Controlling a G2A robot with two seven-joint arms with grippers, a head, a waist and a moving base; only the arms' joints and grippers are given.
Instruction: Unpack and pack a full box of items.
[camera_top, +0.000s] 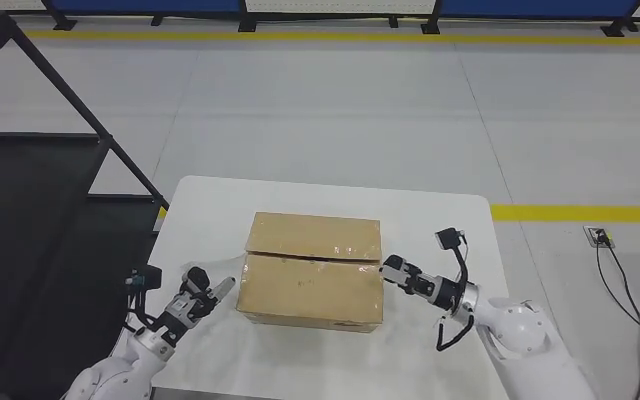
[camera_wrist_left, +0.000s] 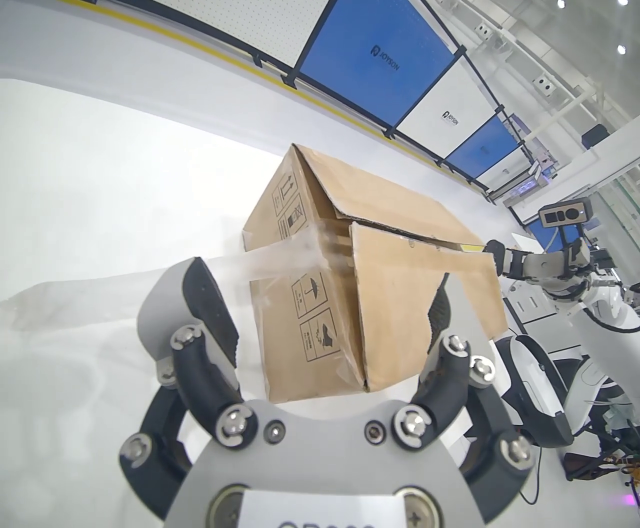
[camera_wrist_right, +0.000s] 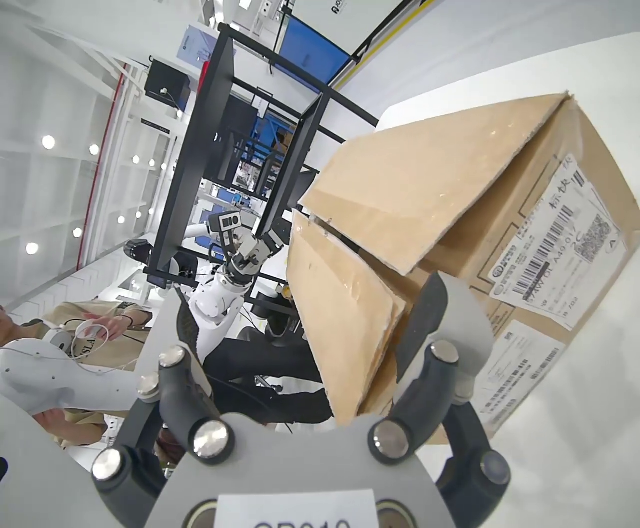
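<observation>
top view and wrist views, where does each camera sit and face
Top view: above the arms, looking down at the brown cardboard box on the white table; left gripper and right gripper show.
Left wrist view: on that wrist, facing the box's pictogram end; open fingers show.
Right wrist view: on that wrist, facing the box's labelled end; open fingers show.
Both wrist views share the box and opposite gripper.
</observation>
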